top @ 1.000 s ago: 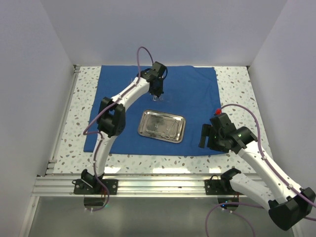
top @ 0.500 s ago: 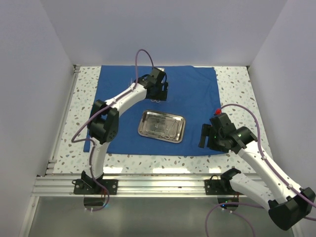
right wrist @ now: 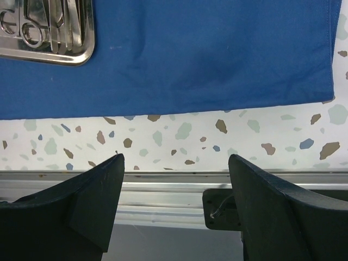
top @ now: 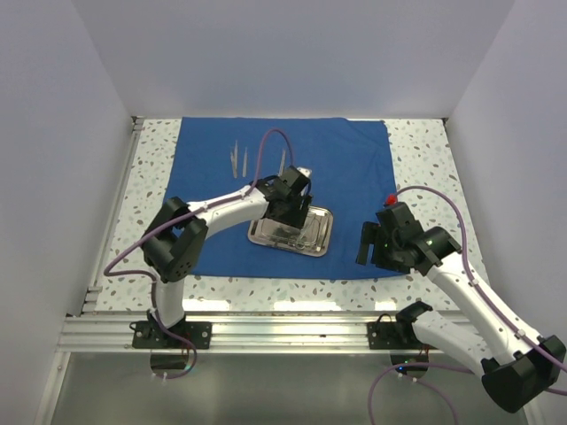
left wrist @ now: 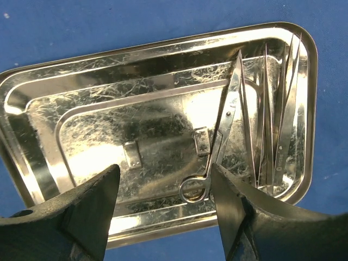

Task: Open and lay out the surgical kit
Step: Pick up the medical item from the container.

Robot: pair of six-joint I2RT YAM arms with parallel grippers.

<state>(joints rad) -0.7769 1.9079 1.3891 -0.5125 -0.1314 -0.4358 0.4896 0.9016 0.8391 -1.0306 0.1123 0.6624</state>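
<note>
While the left gripper [left wrist: 163,179] hangs over the shiny rectangular steel tray with rounded corners [left wrist: 70,70], we see its jaws spread wide with nothing between them. The tray sits near the middle of the royal-blue cloth wrap [top: 354,168], which lies open and flat on the speckled terrazzo table [top: 425,150].

In the tray, on the right side in the left wrist view:
- small silver scissors [left wrist: 220,136], handle loops toward the gripper
- a bundle of slim silver tweezers [left wrist: 272,125] just beside them, along the rim; we can't count them

Out on the cloth, far side, well apart from the tray: two slim silver instruments [top: 239,159] side by side, and a third [top: 282,160] a little to their right.

Right gripper [right wrist: 175,160] hovers over the cloth's near right edge and the aluminium rail [right wrist: 163,190], jaws wide, empty.
</note>
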